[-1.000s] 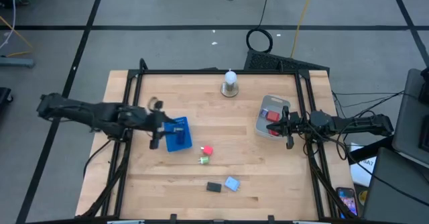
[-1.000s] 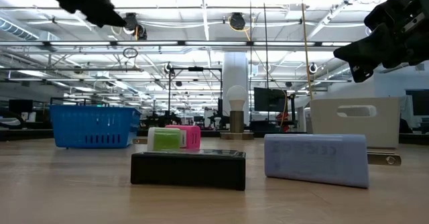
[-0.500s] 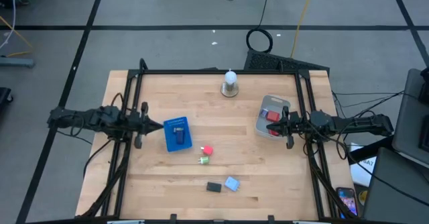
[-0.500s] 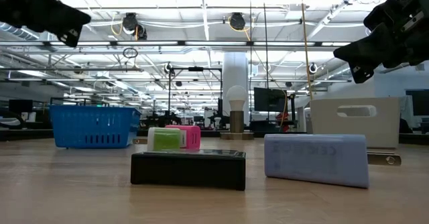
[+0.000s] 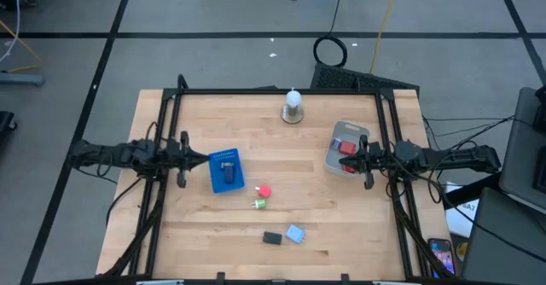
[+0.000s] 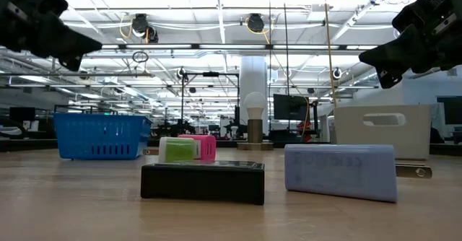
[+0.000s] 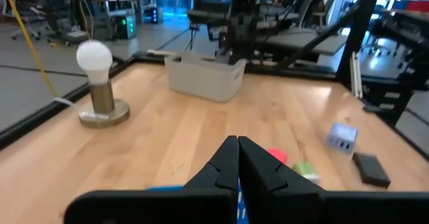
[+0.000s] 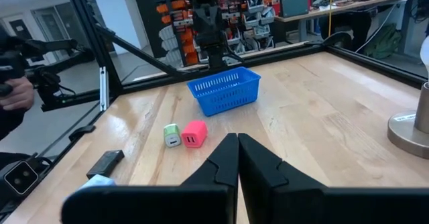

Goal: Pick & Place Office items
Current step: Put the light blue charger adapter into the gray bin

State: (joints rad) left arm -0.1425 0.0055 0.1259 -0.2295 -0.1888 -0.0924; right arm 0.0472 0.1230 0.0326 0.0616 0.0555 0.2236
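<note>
My left gripper (image 5: 182,159) hovers shut at the table's left side, just left of the blue basket (image 5: 226,171), which holds a dark blue item (image 5: 227,174). My right gripper (image 5: 367,159) hovers shut at the right side, above the grey bin (image 5: 345,146) with a red item (image 5: 346,147) inside. Loose on the wood lie a pink item (image 5: 264,191), a green one (image 5: 258,204), a black one (image 5: 272,238) and a light blue one (image 5: 295,233). The left wrist view shows the pink item (image 7: 276,155) and the green item (image 7: 305,170) past the shut left gripper (image 7: 237,158).
A white bulb on a round base (image 5: 293,107) stands near the far edge. Black frame rails (image 5: 167,131) run along the table's left and right sides. Bare wood lies between basket and bin.
My left gripper has drawn back from above the blue basket toward the table's left edge and has shut. The dark blue item now shows lying in the basket. My right gripper has kept still.
</note>
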